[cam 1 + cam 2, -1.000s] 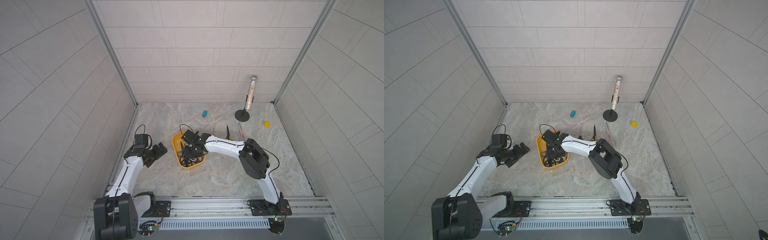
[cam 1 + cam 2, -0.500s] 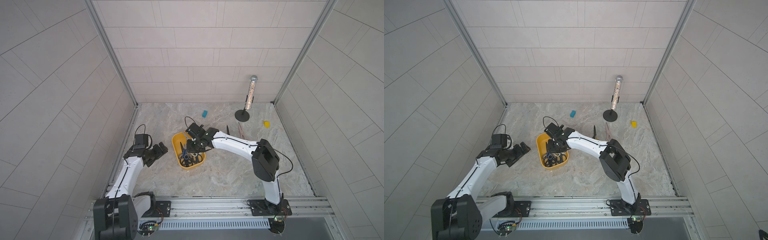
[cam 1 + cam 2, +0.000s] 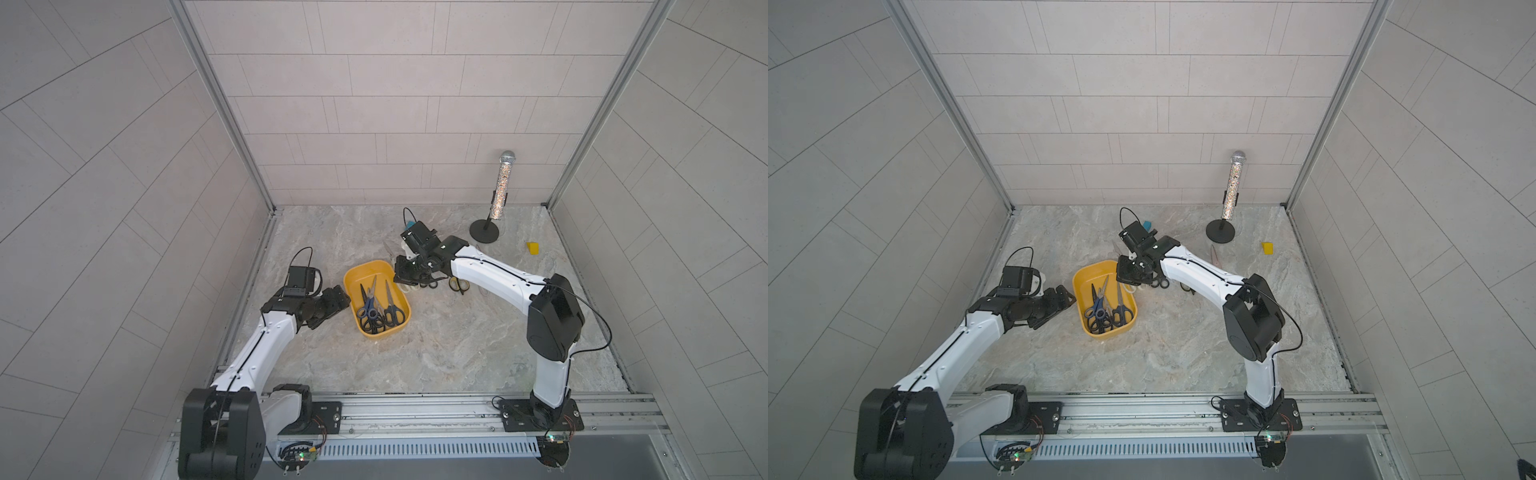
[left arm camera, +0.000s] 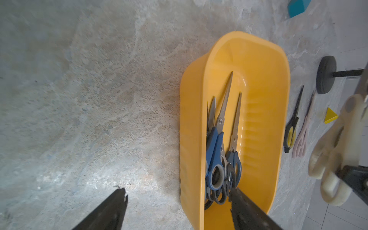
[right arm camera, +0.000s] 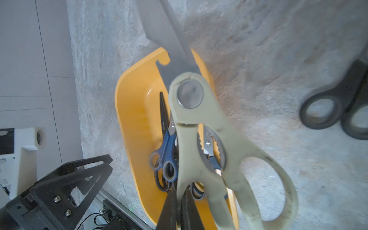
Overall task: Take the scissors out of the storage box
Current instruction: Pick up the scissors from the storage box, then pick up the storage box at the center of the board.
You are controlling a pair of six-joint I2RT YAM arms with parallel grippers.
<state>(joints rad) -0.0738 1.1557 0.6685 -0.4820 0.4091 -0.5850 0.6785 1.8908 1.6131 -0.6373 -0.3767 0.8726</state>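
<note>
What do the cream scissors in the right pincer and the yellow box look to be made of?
Cream scissors: handles look like moulded plastic, matt and scuffed; blades dull grey metal. Yellow box: likely plastic, smooth and slightly glossy, with a highlight on its ribbed wall.

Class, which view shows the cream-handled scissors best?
Right wrist view: the cream-handled scissors fill it, pivot and loops plain. Left wrist view catches blurred handles at its edge; in both top views the right claw hides most.
</note>
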